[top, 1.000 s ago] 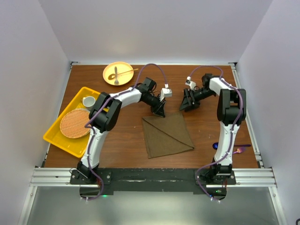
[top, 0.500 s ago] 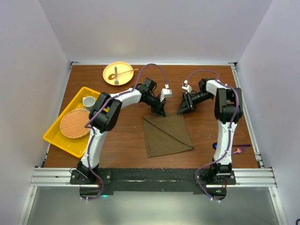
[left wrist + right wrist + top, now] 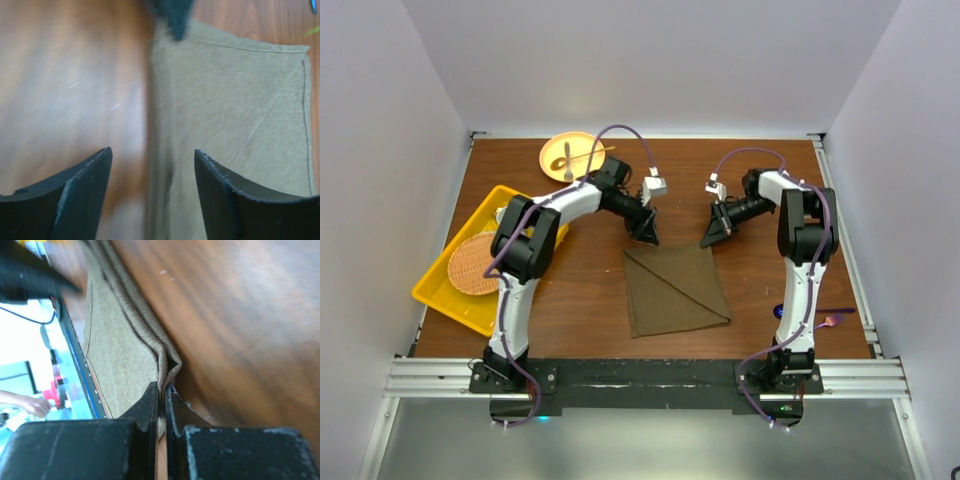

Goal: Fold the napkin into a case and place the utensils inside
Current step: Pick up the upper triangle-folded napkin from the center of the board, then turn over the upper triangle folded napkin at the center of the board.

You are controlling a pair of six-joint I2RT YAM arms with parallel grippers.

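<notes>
Blurrily, left pincer [image 3: 152, 154] agape over napkin [image 3: 235, 100] edge; right pincer [image 3: 162, 390] tight on its folded corner.

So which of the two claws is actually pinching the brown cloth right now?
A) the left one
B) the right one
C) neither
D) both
B: the right gripper is shut on a folded corner of the napkin, while the left gripper stands open, gripping nothing.
</notes>
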